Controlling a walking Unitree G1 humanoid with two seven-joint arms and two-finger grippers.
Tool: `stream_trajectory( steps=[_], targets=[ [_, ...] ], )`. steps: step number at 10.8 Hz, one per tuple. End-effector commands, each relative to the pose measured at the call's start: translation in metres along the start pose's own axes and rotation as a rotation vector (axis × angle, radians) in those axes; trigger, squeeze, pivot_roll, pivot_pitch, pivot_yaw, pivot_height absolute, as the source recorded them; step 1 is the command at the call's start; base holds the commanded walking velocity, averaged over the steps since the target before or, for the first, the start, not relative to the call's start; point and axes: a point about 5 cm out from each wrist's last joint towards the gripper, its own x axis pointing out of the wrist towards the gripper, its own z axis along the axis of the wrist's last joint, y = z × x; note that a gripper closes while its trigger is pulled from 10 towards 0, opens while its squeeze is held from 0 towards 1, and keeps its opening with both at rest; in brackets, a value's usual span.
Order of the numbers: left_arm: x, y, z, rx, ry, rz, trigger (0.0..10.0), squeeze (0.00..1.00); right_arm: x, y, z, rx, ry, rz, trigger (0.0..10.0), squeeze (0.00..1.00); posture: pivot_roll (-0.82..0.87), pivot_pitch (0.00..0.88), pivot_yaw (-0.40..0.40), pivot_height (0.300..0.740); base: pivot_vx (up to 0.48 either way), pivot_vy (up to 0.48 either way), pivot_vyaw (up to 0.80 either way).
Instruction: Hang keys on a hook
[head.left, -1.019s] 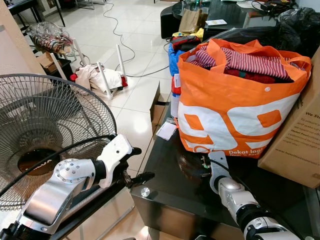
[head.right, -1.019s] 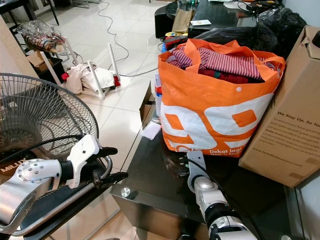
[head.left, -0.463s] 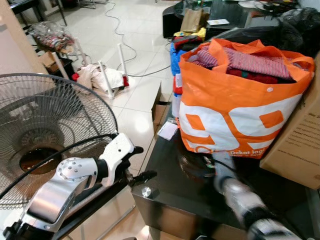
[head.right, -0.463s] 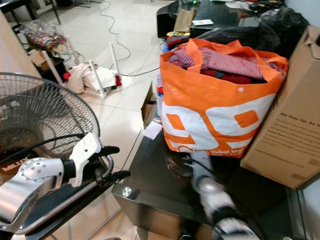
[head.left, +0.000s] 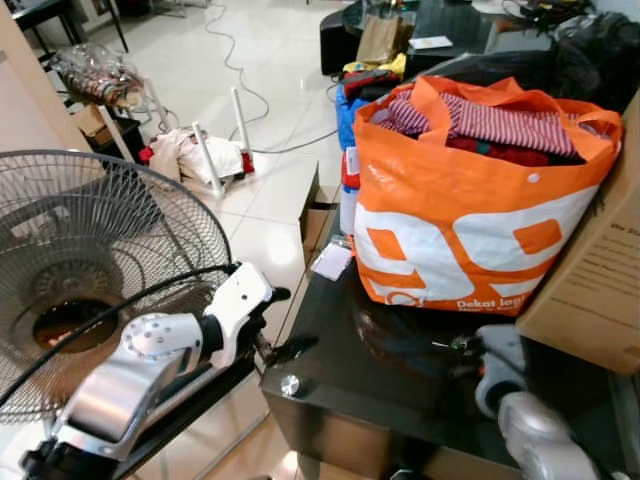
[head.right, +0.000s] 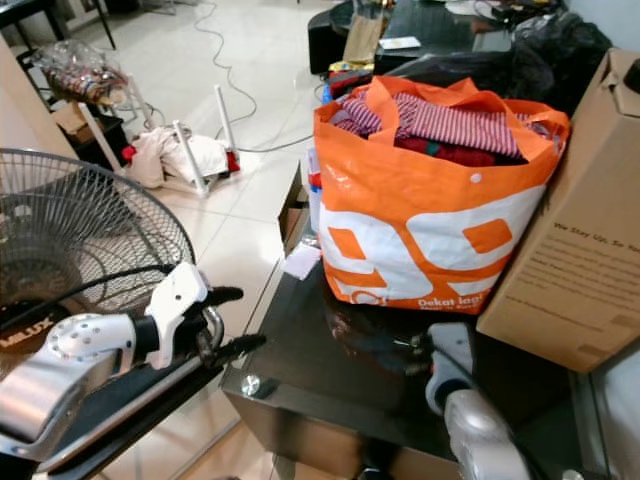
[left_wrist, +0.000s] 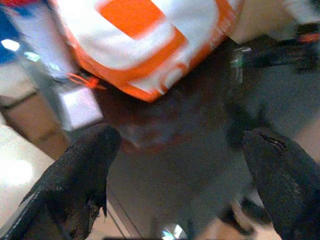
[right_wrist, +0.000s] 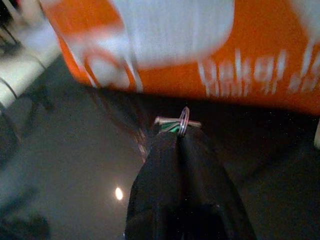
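Standing furthest left is a round black wire-cage floor fan (head.left: 95, 265), just behind & left of the left gripper (head.left: 283, 322). Left gripper hangs off the near-left corner of the glossy black glass-topped table (head.left: 400, 390), its two long black fingers (left_wrist: 82, 172) spread wide apart w/ nothing between them; one fingertip points over the table edge. Beyond the left gripper, on the white tiled floor (head.left: 270, 190), lie a heap of pale clothes on a white rack (head.left: 205, 155) and a grey cable (head.left: 235, 60), both well apart from it.

Fwd & right of the left gripper sits a small white card (head.left: 332, 262) at the table's left edge. Just beside that, a big orange-and-white plastic shopping bag (head.left: 470, 215) stuffed w/ striped red clothes (head.left: 500, 125) stands on the table, right in front of both grippers.

Right gripper (right_wrist: 182, 137) hovers low over the tabletop, near the bag's base, fingers pressed together & clamped on a small silver key ring w/ a green tag (right_wrist: 181, 124) – ring sticks up out of the fingertips, tag at the tip facing the bag. Head views are blurred at this arm, so keys are only a dark smudge at the gripper tip (head.left: 455, 347). Hook: can't tell where.

Right of the right gripper, touching the bag, leans a brown cardboard box (head.left: 590, 290).
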Motion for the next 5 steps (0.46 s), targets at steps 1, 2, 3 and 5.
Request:
stream_trajectory(
  steps=[1,2,3,5],
  targets=[
    [-0.003,0.007,0.0,0.016,-0.006,0.061,10.0,0.0,-0.004,0.003,0.015,0.024,-0.071,0.02,0.0,0.0,-0.04,0.0,0.074,0.74,0.0,0.0,0.0],
    [0.0,0.009,0.006,0.035,-0.057,0.131,10.0,0.0,-0.018,0.007,0.028,0.036,-0.144,0.038,0.0,0.0,-0.04,0.0,0.067,0.74,0.0,0.0,0.0],
    [0.001,0.015,0.015,0.03,-0.129,0.26,10.0,0.0,-0.032,0.012,0.047,0.054,-0.24,0.031,0.0,0.0,-0.04,0.0,0.054,0.74,0.0,0.0,0.0],
    [-0.008,0.022,0.029,0.016,-0.207,0.463,10.0,0.0,-0.039,0.02,0.075,0.087,-0.366,-0.012,0.0,0.0,-0.03,0.0,0.04,0.74,0.0,0.0,0.0]
  ],
)
